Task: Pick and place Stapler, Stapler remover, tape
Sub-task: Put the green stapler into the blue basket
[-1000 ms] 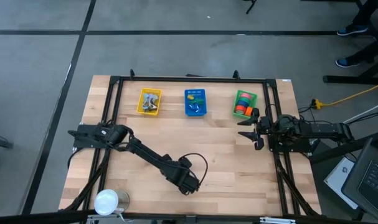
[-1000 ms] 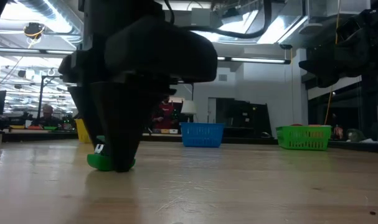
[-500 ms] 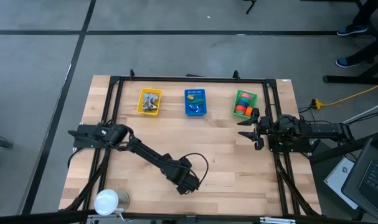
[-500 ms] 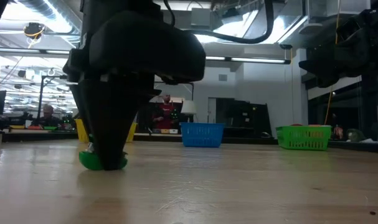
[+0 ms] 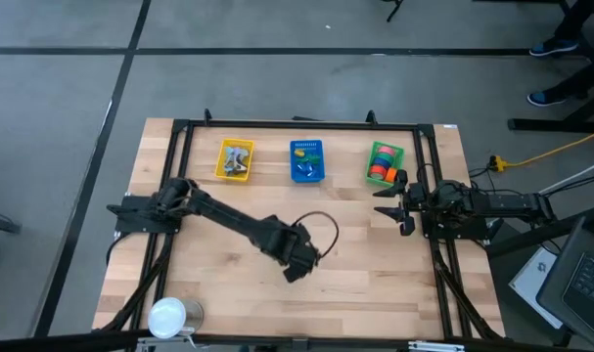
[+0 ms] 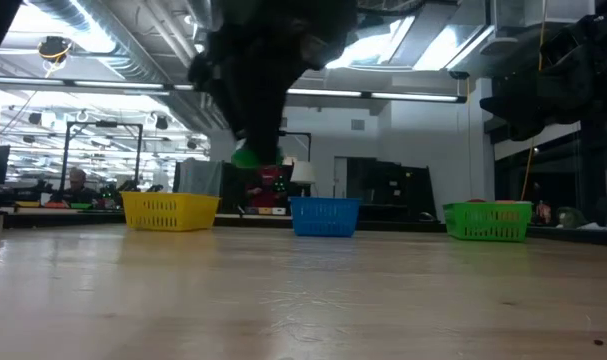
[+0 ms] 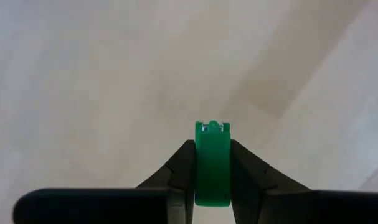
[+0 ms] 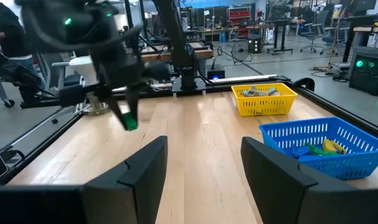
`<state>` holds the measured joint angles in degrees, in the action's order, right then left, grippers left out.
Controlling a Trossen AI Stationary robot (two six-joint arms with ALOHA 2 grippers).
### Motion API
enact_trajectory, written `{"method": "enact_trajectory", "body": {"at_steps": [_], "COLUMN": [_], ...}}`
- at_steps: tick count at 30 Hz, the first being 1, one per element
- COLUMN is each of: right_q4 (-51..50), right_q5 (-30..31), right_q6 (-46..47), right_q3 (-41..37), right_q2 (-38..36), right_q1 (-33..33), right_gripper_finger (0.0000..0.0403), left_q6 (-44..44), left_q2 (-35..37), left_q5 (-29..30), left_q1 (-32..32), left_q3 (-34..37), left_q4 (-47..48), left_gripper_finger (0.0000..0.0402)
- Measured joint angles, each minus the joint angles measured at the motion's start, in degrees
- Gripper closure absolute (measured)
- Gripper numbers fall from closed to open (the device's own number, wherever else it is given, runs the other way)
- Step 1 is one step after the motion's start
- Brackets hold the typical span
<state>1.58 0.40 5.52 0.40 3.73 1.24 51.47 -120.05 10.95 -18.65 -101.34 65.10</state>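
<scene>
- Up it comes: the left gripper (image 5: 295, 270), low on the wooden table (image 5: 375, 254) a second ago, has lifted clear, carrying the small green plastic stapler off the boards.
- The dark fingers (image 7: 181, 168) are clamped on the stapler's flat sides, above the table's middle front.
- The right gripper (image 5: 396, 205) waits by the green mesh basket (image 5: 384, 163), jaws parted, holding nothing.
- Yellow basket (image 6: 169, 211) and blue basket (image 6: 325, 215) line the far edge.
</scene>
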Motion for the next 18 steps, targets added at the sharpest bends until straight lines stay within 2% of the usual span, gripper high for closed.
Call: {"method": "enact_trajectory", "body": {"at_steps": [10,18], "right_q4": [0.0,0.0], "right_q5": [0.0,0.0], "right_q6": [0.02,0.02], "right_q3": [0.0,0.0], "right_q2": [0.0,0.0], "right_q1": [0.01,0.0], "right_gripper_finger": [0.0192,0.0192], "left_q6": [-11.95,-21.26], "left_q2": [3.02,3.02], "left_q5": [5.21,5.68], "left_q1": [7.02,12.56], "left_q3": [0.0,-0.01], "left_q4": [-2.44,-8.06], "left_gripper_finger": [0.0344,0.0344]}}
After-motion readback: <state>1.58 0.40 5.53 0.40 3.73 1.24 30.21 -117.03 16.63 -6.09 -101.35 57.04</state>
